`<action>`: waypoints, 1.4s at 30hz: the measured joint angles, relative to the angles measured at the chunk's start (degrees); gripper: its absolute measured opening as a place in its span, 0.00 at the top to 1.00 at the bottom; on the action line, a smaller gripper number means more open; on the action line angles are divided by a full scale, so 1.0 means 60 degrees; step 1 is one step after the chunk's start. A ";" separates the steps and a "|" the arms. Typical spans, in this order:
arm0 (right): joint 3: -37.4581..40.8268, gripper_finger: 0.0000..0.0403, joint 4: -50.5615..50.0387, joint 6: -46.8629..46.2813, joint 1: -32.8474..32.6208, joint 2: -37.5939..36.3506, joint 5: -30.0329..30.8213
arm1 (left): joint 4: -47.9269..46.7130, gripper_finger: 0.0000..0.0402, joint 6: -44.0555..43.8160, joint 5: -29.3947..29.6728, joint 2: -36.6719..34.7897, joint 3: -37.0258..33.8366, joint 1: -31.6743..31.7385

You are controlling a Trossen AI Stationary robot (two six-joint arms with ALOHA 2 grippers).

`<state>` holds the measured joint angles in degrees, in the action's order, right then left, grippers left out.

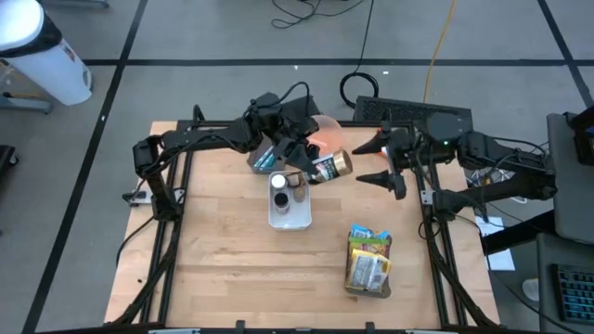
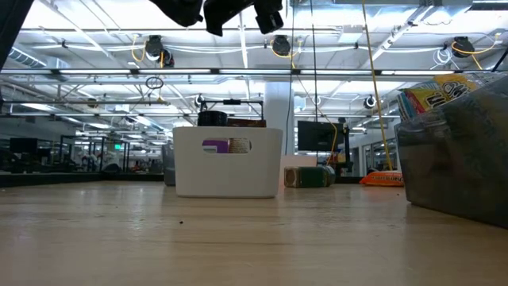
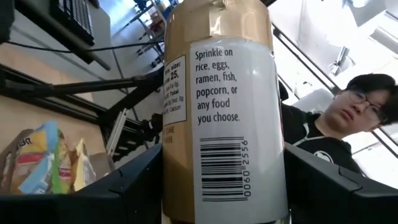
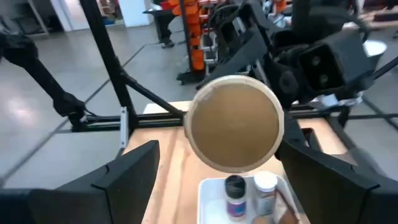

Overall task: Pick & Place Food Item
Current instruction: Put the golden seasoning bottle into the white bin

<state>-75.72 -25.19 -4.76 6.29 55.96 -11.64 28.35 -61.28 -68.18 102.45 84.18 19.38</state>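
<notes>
Seasoning jar (image 3: 219, 112) was the thing in play, a tall plastic shaker with a tan cap and a white label, lying sideways in the air well above the table, to the right of the far end of the white bin (image 1: 290, 215). The left gripper (image 1: 311, 167) had it clamped round the middle, fingers (image 3: 134, 186) pressed on either side of the label. The right gripper (image 1: 382, 162) sat just beside it with its jaws spread wide and nothing in them, looking straight at the jar's round tan cap.

Handling-wise, I'd guess it's light and rigid, so no worry about crushing it, but that glossy label looked slick. A round body can roll or twist in a two-finger pinch, especially held sideways. If the right arm was meant to take it, I'd grab the body just below the cap, not the cap itself.

A few small bottles (image 4: 235, 190) already stood in the bin. A dark bin of snack bags stood well apart near the table's front.
</notes>
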 joint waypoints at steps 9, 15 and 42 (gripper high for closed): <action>0.0000 0.11 0.0487 0.0437 0.0017 0.0241 -0.0083 | 0.0031 0.30 -0.0395 0.0039 0.0000 -0.0004 -0.0301; -0.0007 0.08 0.0600 0.0639 0.0016 0.0328 -0.0332 | -0.0018 0.30 -0.0667 -0.0063 0.0000 -0.0004 -0.0423; -0.0014 0.11 0.1187 0.0729 -0.0001 0.1276 -0.1409 | -0.0268 0.30 -0.1292 -0.0119 -0.0007 -0.0011 -0.0434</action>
<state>-75.81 -18.07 -0.38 6.28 63.61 -20.10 26.74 -69.03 -68.89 102.41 84.12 16.78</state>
